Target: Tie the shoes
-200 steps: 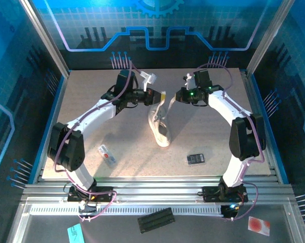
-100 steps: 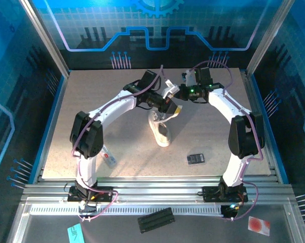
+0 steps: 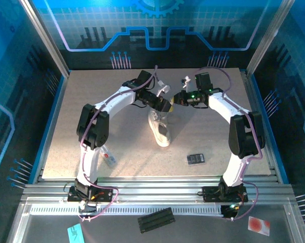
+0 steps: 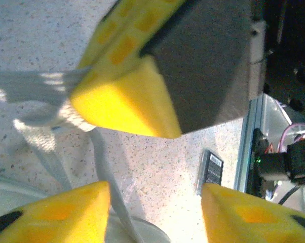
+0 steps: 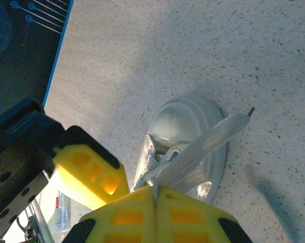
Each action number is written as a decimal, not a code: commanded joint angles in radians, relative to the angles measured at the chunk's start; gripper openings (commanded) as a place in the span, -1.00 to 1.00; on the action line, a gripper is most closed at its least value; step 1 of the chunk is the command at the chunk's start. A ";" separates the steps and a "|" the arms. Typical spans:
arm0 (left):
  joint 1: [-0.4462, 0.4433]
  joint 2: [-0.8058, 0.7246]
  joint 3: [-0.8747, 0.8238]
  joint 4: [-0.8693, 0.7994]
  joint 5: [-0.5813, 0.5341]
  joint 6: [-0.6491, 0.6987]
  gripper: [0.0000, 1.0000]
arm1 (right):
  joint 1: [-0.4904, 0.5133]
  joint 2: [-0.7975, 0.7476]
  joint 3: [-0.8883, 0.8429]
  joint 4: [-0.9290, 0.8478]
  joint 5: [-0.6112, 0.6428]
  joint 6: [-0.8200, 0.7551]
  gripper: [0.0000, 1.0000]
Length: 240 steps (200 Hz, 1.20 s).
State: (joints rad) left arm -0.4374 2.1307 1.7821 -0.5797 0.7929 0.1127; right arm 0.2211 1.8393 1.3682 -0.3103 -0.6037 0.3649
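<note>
The small white shoe (image 3: 160,129) lies mid-table, toe toward the back. In the right wrist view the shoe (image 5: 185,126) sits just beyond my right gripper (image 5: 155,195), which is shut on a flat pale lace (image 5: 208,144) stretched up from the eyelets. My left gripper (image 3: 167,105) hovers over the shoe's toe end, close against my right gripper (image 3: 177,99). In the left wrist view my left gripper (image 4: 156,202) stands open, and a lace strand (image 4: 104,162) runs past the inner edge of its left finger (image 4: 56,212). One left finger (image 5: 89,174) appears beside the shoe.
A small black device (image 3: 195,158) lies to the right of the shoe's heel, and the same black device (image 4: 212,169) appears near the table's metal edge. A white-and-red packet (image 3: 108,154) lies at the front left. Blue walls fence the table.
My left arm has come down lower over the shoe, beside the right gripper, and its jaws have gone from shut to open. The right gripper stays shut on the lace.
</note>
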 commanded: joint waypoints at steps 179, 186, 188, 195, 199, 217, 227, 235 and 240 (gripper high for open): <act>-0.053 -0.291 -0.493 0.339 -0.345 0.421 0.05 | -0.008 -0.104 -0.072 0.042 -0.041 -0.205 -0.99; -0.052 -0.283 -0.485 0.330 -0.343 0.417 -0.03 | -0.007 -0.107 -0.074 0.043 -0.045 -0.210 -0.99; -0.053 -0.281 -0.483 0.328 -0.345 0.416 -0.06 | -0.007 -0.107 -0.075 0.043 -0.046 -0.212 -0.98; -0.053 -0.279 -0.477 0.324 -0.348 0.407 -0.15 | -0.008 -0.112 -0.076 0.042 -0.053 -0.222 -0.98; -0.052 -0.280 -0.474 0.324 -0.346 0.398 -0.21 | -0.008 -0.113 -0.078 0.043 -0.055 -0.226 -0.97; -0.046 -0.297 -0.472 0.342 -0.341 0.355 -0.48 | -0.007 -0.124 -0.083 0.032 -0.072 -0.264 -0.96; -0.041 -0.308 -0.472 0.352 -0.332 0.333 -0.61 | -0.008 -0.133 -0.084 0.017 -0.076 -0.288 -0.95; -0.037 -0.313 -0.469 0.353 -0.331 0.320 -0.67 | -0.008 -0.139 -0.083 0.005 -0.079 -0.306 -0.95; -0.035 -0.313 -0.465 0.350 -0.327 0.312 -0.69 | -0.008 -0.143 -0.082 -0.004 -0.080 -0.315 -0.95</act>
State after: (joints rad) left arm -0.4828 1.8416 1.2842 -0.2459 0.4381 0.4759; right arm 0.2214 1.7409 1.2934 -0.2852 -0.6415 0.1364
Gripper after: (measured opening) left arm 0.186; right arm 0.041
